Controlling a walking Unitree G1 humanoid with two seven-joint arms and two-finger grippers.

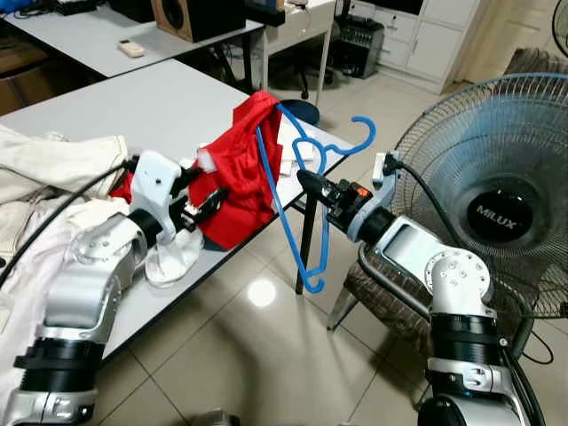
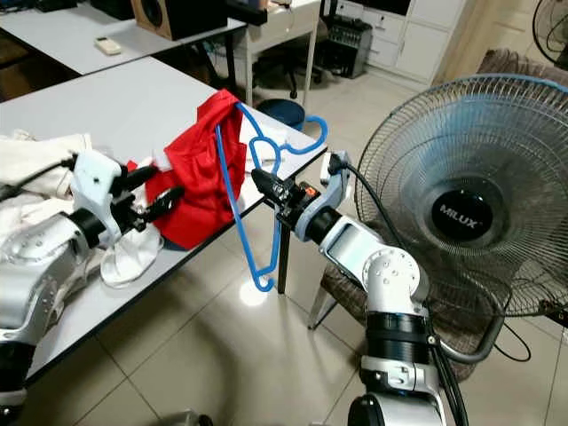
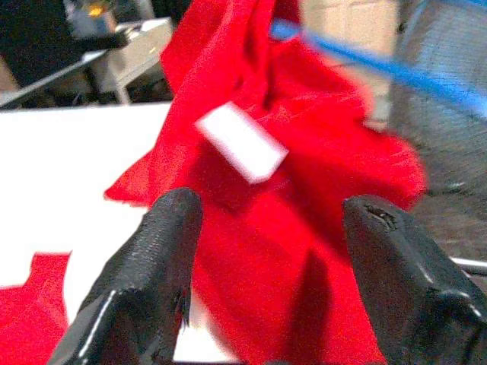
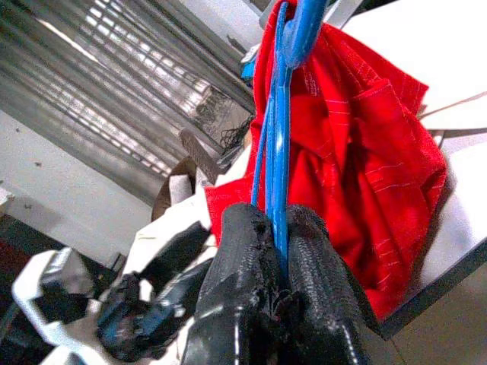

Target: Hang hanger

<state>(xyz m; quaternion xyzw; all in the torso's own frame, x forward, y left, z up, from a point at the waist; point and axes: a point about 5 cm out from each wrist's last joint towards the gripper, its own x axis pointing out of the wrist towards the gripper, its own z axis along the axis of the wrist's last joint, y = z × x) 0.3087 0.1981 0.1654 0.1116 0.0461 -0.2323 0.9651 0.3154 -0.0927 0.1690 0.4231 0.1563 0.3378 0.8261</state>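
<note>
A blue plastic hanger (image 1: 282, 213) hangs tilted off the table's near corner, its hook (image 1: 364, 133) pointing toward the fan. My right gripper (image 1: 306, 182) is shut on its wire just below the hook, and the right wrist view shows the fingers (image 4: 251, 258) pinched on the blue wire (image 4: 278, 137). One shoulder of the hanger sits inside a red garment (image 1: 240, 169) heaped on the table corner. My left gripper (image 1: 206, 202) is open, just left of the garment's lower edge. In its wrist view the red cloth (image 3: 304, 152) with a white label (image 3: 242, 142) lies ahead of the spread fingers (image 3: 163, 251).
The grey table (image 1: 133, 106) carries cream clothes (image 1: 53, 169) at left and a white cloth (image 1: 173, 262) under my left wrist. A big MILUX fan (image 1: 497, 204) stands close on the right over a wicker seat (image 1: 382, 302). Tiled floor lies below the hanger.
</note>
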